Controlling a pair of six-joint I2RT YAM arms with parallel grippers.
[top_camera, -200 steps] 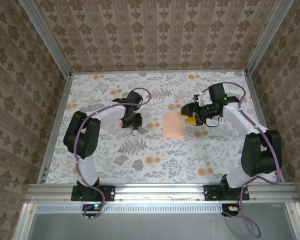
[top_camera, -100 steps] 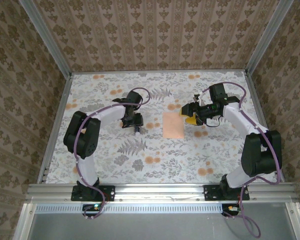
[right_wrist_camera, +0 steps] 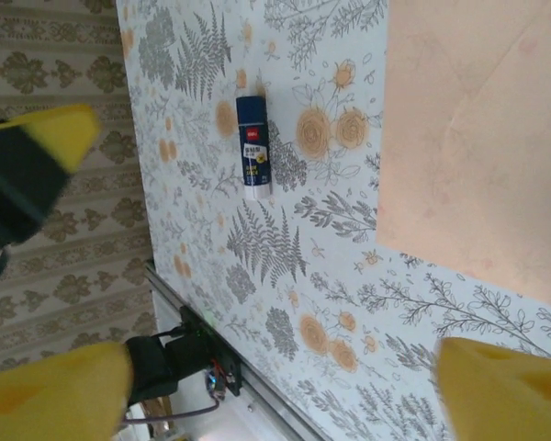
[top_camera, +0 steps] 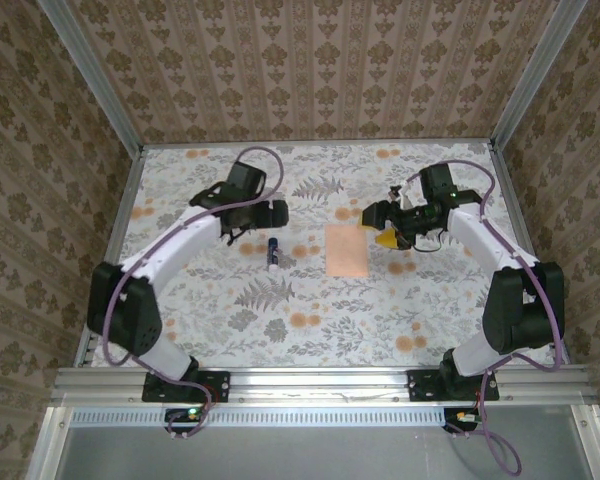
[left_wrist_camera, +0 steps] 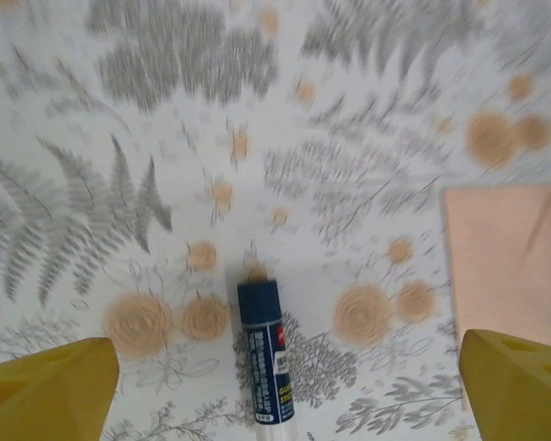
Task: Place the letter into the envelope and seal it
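Note:
The peach envelope [top_camera: 346, 250] lies flat in the middle of the table, flap folded shut with its creases showing [right_wrist_camera: 477, 138]; its left edge shows in the left wrist view [left_wrist_camera: 510, 266]. The letter is out of view. My left gripper [top_camera: 272, 214] hangs open above a blue glue stick [left_wrist_camera: 268, 354], its yellow fingertips [left_wrist_camera: 46, 390] spread wide either side. My right gripper [top_camera: 380, 230] is open just right of the envelope's far corner, holding nothing, its yellow fingertips [right_wrist_camera: 505, 386] wide apart.
The glue stick [top_camera: 273, 253] lies on the floral tablecloth left of the envelope, also seen from the right wrist [right_wrist_camera: 253, 147]. Patterned walls and metal rails [top_camera: 110, 230] ring the table. The left gripper's finger [right_wrist_camera: 41, 138] shows at the right wrist view's upper left.
The left arm has let go of the glue stick and swung up and away toward the far left. The glue stick stays on the table. The right arm has barely moved.

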